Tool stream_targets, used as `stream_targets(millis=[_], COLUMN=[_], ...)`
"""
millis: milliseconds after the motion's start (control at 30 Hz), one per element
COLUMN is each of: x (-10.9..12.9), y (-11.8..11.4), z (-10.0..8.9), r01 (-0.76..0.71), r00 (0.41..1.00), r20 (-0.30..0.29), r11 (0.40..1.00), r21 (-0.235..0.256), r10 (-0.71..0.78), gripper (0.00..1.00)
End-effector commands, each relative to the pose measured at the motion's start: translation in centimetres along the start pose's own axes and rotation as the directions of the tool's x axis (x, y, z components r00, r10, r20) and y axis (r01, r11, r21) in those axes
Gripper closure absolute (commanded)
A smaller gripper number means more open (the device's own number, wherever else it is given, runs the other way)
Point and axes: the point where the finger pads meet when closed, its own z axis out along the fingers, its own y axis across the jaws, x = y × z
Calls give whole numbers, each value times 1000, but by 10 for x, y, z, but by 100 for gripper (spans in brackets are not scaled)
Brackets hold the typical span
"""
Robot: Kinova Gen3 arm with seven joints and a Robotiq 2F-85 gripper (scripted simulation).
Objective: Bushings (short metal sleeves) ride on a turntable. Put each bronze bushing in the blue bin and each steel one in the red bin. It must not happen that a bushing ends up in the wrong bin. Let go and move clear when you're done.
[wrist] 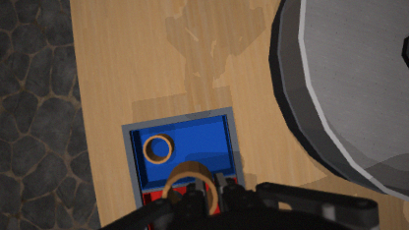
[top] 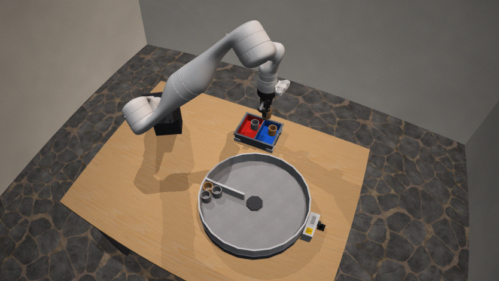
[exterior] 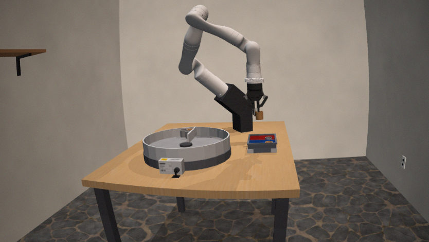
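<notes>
My gripper (top: 265, 110) is shut on a bronze bushing (top: 268, 112) and holds it high above the two-part bin; the bushing also shows in the exterior view (exterior: 258, 115) and the wrist view (wrist: 191, 189). In the wrist view the bushing hangs over the edge between the blue bin (wrist: 184, 147) and the red bin (wrist: 157, 201). The blue bin (top: 268, 134) holds one bronze bushing (top: 272, 130). The red bin (top: 248, 127) holds one steel bushing (top: 255, 124). On the turntable (top: 253, 203) one bronze bushing (top: 207, 185) and two steel bushings (top: 216, 191) (top: 206, 196) sit near the guide bar (top: 228, 188).
The arm's black base (top: 168, 122) stands at the table's back left. A control box (top: 310, 222) is fixed to the turntable's front rim. The turntable's raised wall (wrist: 315, 123) lies right of the bins in the wrist view. The table's edge runs left of the bins.
</notes>
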Motion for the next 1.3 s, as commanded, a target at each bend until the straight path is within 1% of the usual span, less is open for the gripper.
stream_targets(millis=[0, 200, 233, 433, 1267], x=[-5, -5, -2, -5, -4], y=[-8, -8, -8, -9, -8], z=[3, 3, 2, 3, 2], r01=[12, 12, 8, 12, 11], r00=[1000, 1000, 1000, 1000, 1000], r20=[7, 7, 0, 6, 2], r11=[1000, 1000, 1000, 1000, 1000], r21=[-12, -12, -7, -11, -8], r10=[-12, -12, -8, -12, -11], gripper=[100, 100, 100, 100, 100])
